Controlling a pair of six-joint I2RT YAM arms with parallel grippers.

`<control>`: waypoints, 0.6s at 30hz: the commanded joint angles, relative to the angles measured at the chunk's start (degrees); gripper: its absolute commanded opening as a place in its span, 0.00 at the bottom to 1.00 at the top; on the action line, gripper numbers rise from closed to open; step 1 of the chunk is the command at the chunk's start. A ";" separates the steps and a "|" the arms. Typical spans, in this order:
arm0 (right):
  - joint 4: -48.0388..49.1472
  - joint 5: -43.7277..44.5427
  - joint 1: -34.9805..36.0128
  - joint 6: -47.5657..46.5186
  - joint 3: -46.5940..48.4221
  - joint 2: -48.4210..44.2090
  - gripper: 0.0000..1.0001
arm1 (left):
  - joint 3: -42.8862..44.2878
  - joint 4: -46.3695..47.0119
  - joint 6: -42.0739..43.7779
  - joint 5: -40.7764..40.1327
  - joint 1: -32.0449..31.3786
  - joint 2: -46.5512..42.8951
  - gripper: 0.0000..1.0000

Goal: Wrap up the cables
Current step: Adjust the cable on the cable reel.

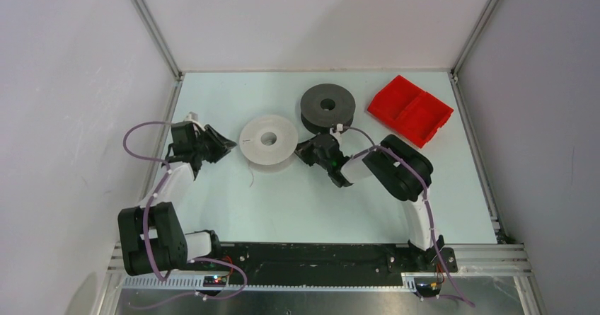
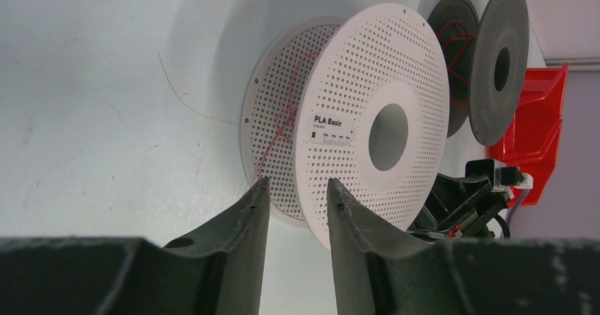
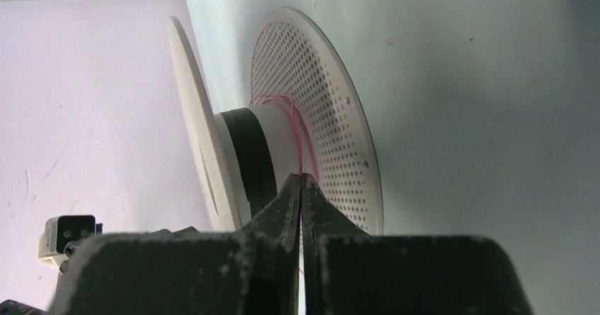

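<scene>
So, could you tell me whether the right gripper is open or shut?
Shut: the right gripper, jaws touching, pinches the pink filament of the white spool.

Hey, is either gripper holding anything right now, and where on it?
The right gripper pinches the thin pink strand off the hub of the white spool. The left gripper, open, holds nothing.

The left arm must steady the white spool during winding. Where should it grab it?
Pinch the upper flange's rim of the white spool from the left-arm side: it lies flat, the flange overhangs the hub, and the open left pincer faces that rim.
</scene>
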 commanded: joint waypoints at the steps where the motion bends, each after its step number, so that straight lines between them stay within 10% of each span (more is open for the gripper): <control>1: 3.87 10.59 2.47 1.11 0.96 1.92 0.00 | 0.23 1.62 -0.56 1.38 0.52 0.84 0.39; 18: 2.05 28.11 8.12 -1.62 3.61 2.98 0.00 | -0.09 2.60 -1.72 2.87 0.41 2.45 0.39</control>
